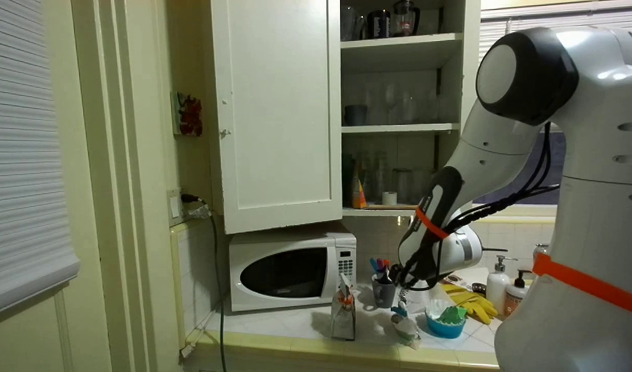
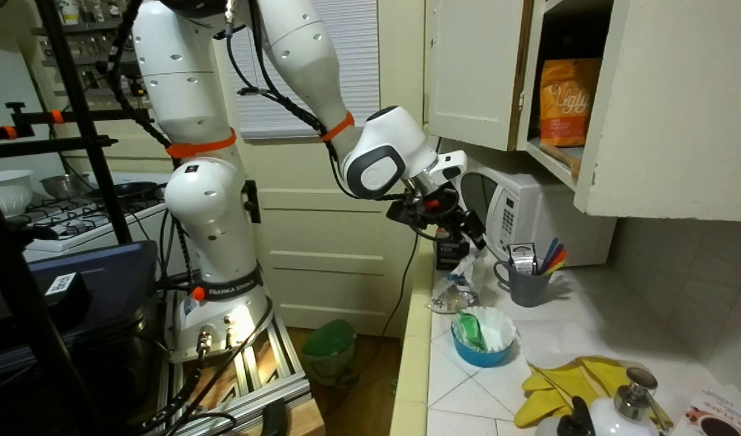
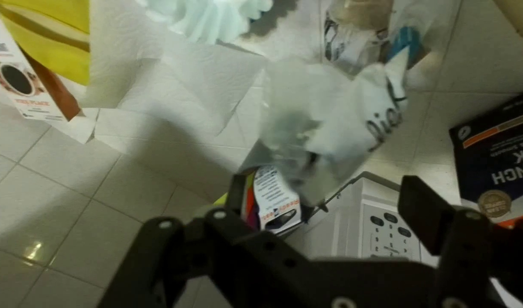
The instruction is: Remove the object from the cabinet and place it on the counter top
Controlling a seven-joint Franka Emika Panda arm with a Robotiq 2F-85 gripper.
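Observation:
The white cabinet (image 1: 282, 108) (image 2: 476, 72) stands open in both exterior views, with glasses on its shelves and an orange bag (image 2: 565, 103) inside. A clear plastic bag with black lettering (image 1: 406, 330) (image 2: 457, 290) stands on the pale tiled counter top (image 1: 274, 323) (image 2: 467, 399). My gripper (image 1: 398, 279) (image 2: 474, 236) is low over the counter, right above this bag. In the wrist view my gripper (image 3: 329, 203) is open, its fingers wide apart. The bag (image 3: 347, 119) is blurred there; its upper end shows between the fingertips, and neither finger visibly presses on it.
A white microwave (image 1: 290, 274) stands under the cabinet door. A grey mug with coloured handles (image 2: 529, 287), a dark coffee bag (image 3: 500, 167) and a blue bowl (image 2: 480, 356) are close to the plastic bag. Yellow gloves (image 2: 579, 387) and soap bottles (image 1: 498, 287) lie farther along.

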